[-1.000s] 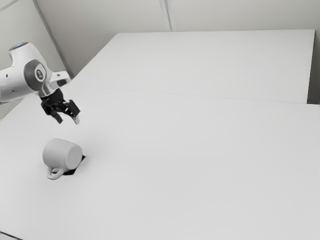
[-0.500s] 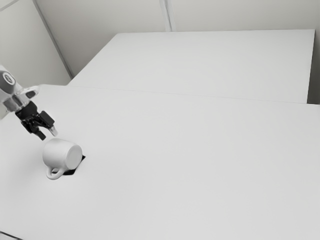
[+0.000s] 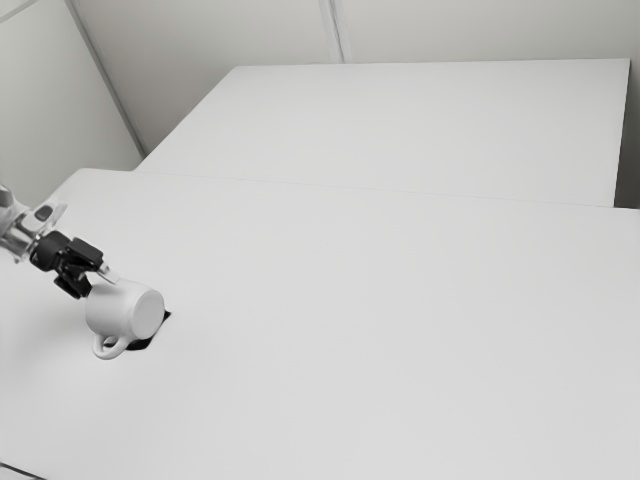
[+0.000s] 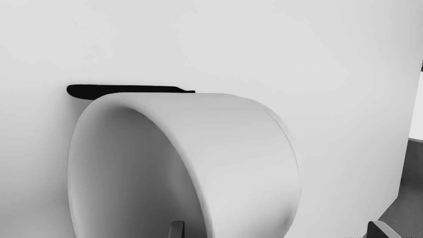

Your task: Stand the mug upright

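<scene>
The white mug [image 3: 122,309] lies on its side near the exterior view's left, base facing right and handle low toward the front. My gripper [image 3: 97,284] is at its mouth end. In the wrist view the gripper [image 4: 278,229] is open, its fingers wide apart: one fingertip [image 4: 177,230] overlaps the dark opening of the mug [image 4: 238,145], the other stands outside, past the mug's side wall. Whether either finger touches the mug, I cannot tell.
A flat black piece [image 3: 142,344] lies partly under the mug on the white table [image 3: 380,330]. A dark cable [image 3: 20,471] crosses the exterior view's lower left corner. A second white surface [image 3: 420,130] stands behind the table.
My gripper has moved down and toward the exterior view's left, then in close to the mug's mouth end, with the hand tilted flatter. The mug has stayed where it was.
</scene>
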{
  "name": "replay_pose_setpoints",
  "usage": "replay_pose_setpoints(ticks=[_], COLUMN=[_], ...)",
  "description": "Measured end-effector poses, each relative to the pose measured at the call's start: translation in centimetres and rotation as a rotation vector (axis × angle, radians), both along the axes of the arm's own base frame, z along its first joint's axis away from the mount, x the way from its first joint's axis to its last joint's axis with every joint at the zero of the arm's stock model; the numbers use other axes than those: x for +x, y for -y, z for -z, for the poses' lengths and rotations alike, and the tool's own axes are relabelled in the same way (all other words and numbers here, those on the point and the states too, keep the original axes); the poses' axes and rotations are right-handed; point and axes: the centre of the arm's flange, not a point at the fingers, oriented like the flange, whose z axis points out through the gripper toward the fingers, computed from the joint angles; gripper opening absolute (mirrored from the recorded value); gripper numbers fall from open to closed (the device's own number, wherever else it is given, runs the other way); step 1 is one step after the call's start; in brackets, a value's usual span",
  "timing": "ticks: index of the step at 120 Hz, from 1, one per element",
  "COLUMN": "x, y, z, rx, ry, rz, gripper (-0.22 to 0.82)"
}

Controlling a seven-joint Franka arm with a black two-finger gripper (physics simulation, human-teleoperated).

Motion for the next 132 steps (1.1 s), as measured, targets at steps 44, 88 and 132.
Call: replay_pose_setpoints(ticks=[44, 88, 132], x=[-1.4, -1.9, -1.6], y=[-0.3, -0.3, 0.4], z=[0.5, 1.6, 1.9], rx=[-0.102, -0.134, -0.146], ry=[0.018, 0.016, 0.029], rz=[-0.016, -0.014, -0.014], gripper=[0.42, -0.10, -0.16])
